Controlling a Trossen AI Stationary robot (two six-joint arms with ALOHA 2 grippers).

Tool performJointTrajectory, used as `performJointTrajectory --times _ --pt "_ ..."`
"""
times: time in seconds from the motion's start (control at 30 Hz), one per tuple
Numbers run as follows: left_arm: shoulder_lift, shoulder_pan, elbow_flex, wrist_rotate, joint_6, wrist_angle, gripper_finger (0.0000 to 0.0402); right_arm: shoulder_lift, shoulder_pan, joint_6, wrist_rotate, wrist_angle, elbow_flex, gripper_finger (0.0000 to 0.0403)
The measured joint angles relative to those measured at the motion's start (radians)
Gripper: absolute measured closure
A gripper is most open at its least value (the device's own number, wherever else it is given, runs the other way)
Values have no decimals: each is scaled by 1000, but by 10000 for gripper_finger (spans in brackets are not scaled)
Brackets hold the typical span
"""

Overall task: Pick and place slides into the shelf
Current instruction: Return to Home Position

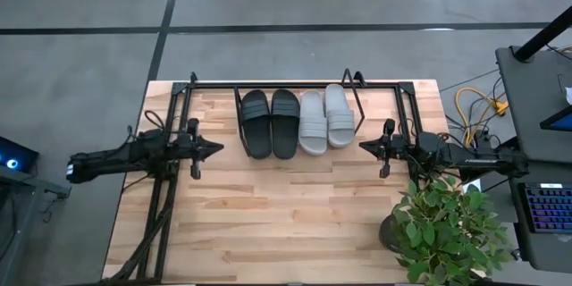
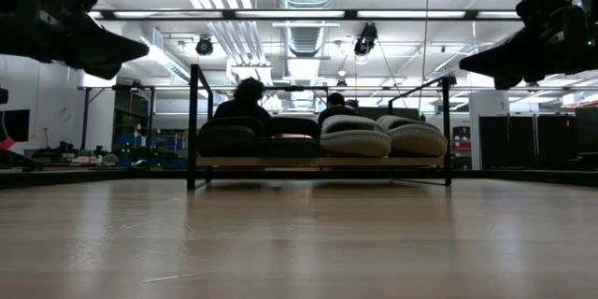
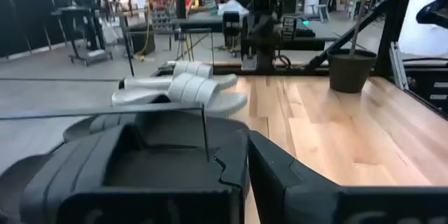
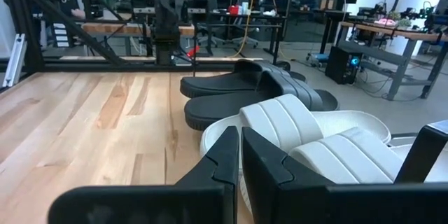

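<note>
All four slides lie side by side on the shelf [image 1: 295,85] at the table's far side, soles on its board. The black pair [image 1: 270,123] is on the left and the grey pair [image 1: 325,120] on the right. The low view shows the black slides [image 2: 229,137] and grey slides [image 2: 383,138] between the shelf's uprights [image 2: 193,131]. My left gripper [image 1: 217,148] is shut and hovers above the table left of the black pair. My right gripper [image 1: 363,147] is shut and hovers right of the grey pair [image 4: 301,122]. Both point inward at each other.
A potted plant [image 1: 447,232] stands at the table's near right corner, close under the right arm. A desk with a keyboard [image 1: 547,207] lies beyond the right edge. Bare wooden tabletop [image 1: 286,214] stretches in front of the shelf. People sit in the room behind [image 2: 248,93].
</note>
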Motion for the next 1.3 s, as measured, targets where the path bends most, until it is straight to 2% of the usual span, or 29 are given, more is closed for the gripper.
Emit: performJointTrajectory --times 0.33,0.6,0.7,0.83,1.1,1.3 --pt "-1 -81 -54 -11 -15 52 402 5 0 -4 0 4 0 394" --pt "24 -85 -54 -1 -13 50 402 10 0 -19 0 -1 0 394" --pt "33 -85 -54 45 -60 49 402 17 0 25 0 0 0 394" --pt "52 -85 -55 56 -62 49 402 16 0 64 0 7 0 394" --pt "87 -85 -57 60 -62 65 402 18 0 37 -2 -3 0 394" --pt "108 -85 -58 60 -62 67 402 18 0 176 -9 -3 0 394"
